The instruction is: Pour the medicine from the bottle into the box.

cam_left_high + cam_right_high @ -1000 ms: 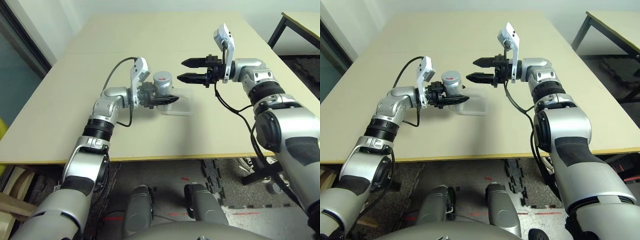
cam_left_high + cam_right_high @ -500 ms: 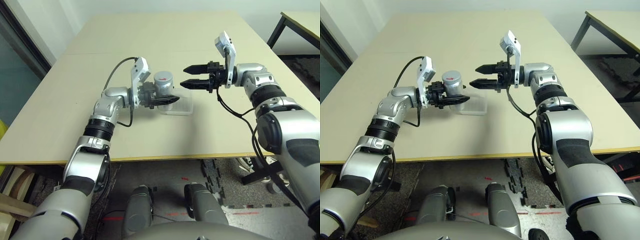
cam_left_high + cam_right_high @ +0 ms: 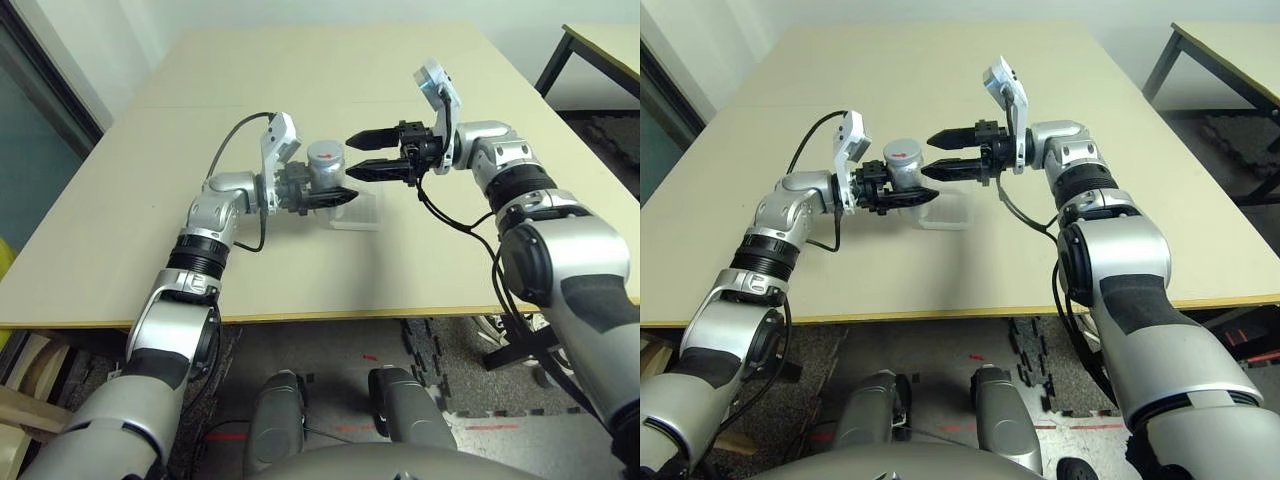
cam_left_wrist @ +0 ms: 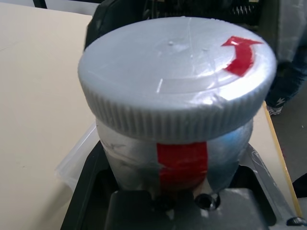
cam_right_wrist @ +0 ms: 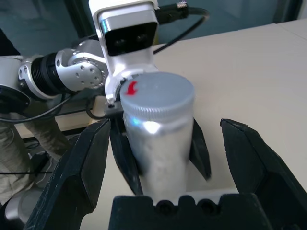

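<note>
The bottle (image 3: 325,168), silver-grey with a red label band and a round grey cap, stands upright a little above the table with my left gripper (image 3: 335,192) shut on its body. In the left wrist view the cap (image 4: 177,72) carries a red arrow and is on. My right gripper (image 3: 352,157) is open, level with the cap, its fingertips just to the right of it. In the right wrist view the bottle (image 5: 156,124) stands between its spread fingers (image 5: 91,163). The clear box (image 3: 362,210) lies on the table under and just right of the bottle. The medicine is hidden.
The beige table (image 3: 300,70) stretches far behind and to both sides of the arms, with its front edge (image 3: 380,312) close to me. A second table (image 3: 600,40) stands at the far right across a gap with dark floor mats.
My right gripper has swung left toward the bottle's cap, still open. The left arm and the bottle have not moved.
</note>
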Action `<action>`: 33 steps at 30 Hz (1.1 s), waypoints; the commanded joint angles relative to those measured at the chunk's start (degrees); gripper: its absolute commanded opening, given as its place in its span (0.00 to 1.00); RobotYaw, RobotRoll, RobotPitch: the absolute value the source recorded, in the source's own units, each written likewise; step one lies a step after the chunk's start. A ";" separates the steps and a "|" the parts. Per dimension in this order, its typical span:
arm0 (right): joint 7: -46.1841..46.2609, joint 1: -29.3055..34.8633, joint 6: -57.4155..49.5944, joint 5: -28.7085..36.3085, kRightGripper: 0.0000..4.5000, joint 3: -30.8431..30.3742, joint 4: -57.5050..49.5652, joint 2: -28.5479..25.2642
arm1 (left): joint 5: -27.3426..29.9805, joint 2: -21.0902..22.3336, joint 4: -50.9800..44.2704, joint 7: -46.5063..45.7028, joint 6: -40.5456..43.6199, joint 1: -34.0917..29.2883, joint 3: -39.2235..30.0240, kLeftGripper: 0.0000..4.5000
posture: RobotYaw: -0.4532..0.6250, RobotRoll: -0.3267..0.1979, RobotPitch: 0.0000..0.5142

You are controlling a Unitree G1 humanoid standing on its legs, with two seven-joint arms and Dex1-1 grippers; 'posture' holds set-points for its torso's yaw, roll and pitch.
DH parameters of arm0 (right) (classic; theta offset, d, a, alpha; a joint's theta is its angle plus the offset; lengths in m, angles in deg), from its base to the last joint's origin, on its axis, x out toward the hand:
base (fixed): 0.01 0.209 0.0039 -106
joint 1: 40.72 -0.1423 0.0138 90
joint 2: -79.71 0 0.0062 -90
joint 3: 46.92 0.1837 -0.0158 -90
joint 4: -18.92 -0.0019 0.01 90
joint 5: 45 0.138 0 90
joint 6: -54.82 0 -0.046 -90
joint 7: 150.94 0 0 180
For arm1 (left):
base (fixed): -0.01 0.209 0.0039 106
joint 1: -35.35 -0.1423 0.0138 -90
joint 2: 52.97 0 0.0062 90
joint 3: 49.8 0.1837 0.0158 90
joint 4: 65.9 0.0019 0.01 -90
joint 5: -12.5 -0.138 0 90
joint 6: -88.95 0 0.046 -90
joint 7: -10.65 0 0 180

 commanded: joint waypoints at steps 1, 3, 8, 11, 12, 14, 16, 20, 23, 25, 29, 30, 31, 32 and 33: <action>0.21 -1.01 -0.03 0.57 1.00 0.25 -0.93 0.44 | -0.52 0.03 0.51 0.45 -0.30 0.31 0.35 0.60 | 0.25 0.62 0.11; 0.39 -1.13 0.00 0.64 1.00 0.26 -0.93 0.73 | -0.51 0.05 0.50 0.48 -0.25 0.29 0.37 0.60 | 0.25 0.62 0.11; 1.09 -1.43 0.20 0.83 1.00 0.35 -0.92 1.55 | -0.47 0.09 0.11 0.47 -0.07 0.01 0.42 0.60 | 0.26 0.62 0.11; 1.67 -1.63 0.33 0.92 1.00 0.38 -0.89 2.18 | -0.46 0.07 -0.14 0.51 -0.01 -0.23 0.51 0.60 | 0.26 0.62 0.11; 1.92 -1.74 0.39 0.94 1.00 0.39 -0.86 2.41 | -0.47 0.04 -0.09 0.53 -0.04 -0.22 0.52 0.60 | 0.26 0.62 0.11; 2.22 -1.86 0.45 1.01 1.00 0.40 -0.82 2.72 | -0.46 -0.03 -0.13 0.50 -0.02 -0.26 0.54 0.60 | 0.26 0.62 0.11; 2.43 -1.92 0.51 1.09 1.00 0.38 -0.80 2.92 | -0.44 -0.06 -0.25 0.48 0.04 -0.35 0.56 0.60 | 0.26 0.62 0.11; 2.56 -2.05 0.43 1.29 1.00 0.38 -0.85 3.32 | -0.41 -0.02 -0.56 0.42 0.20 -0.52 0.58 0.60 | 0.26 0.62 0.10; 2.54 -1.98 0.47 1.33 1.00 0.31 -0.86 3.52 | -0.44 0.01 -0.46 0.41 0.17 -0.56 0.59 0.60 | 0.26 0.62 0.10; 2.48 -1.94 0.47 1.33 0.96 0.29 -0.90 3.58 | -0.39 0.04 -0.75 0.38 0.29 -0.74 0.61 0.60 | 0.27 0.62 0.10; 2.77 -1.90 0.71 1.22 0.72 0.25 -0.86 3.61 | -0.35 0.08 -0.90 0.42 0.39 -0.85 0.66 0.60 | 0.27 0.62 0.11; 2.75 -1.91 0.66 1.25 0.63 0.27 -0.87 3.62 | -0.33 0.10 -0.95 0.44 0.44 -0.88 0.67 0.60 | 0.26 0.62 0.11; 2.71 -1.90 0.60 1.27 0.57 0.27 -0.88 3.62 | -0.33 0.11 -0.97 0.46 0.45 -0.89 0.68 0.60 | 0.26 0.62 0.11; 2.71 -1.87 0.56 1.29 0.57 0.28 -0.88 3.61 | -0.33 0.11 -0.95 0.48 0.48 -0.88 0.69 0.60 | 0.26 0.62 0.11; 2.69 -1.83 0.49 1.32 0.57 0.30 -0.88 3.59 | -0.33 0.11 -0.93 0.50 0.49 -0.87 0.70 0.60 | 0.26 0.62 0.11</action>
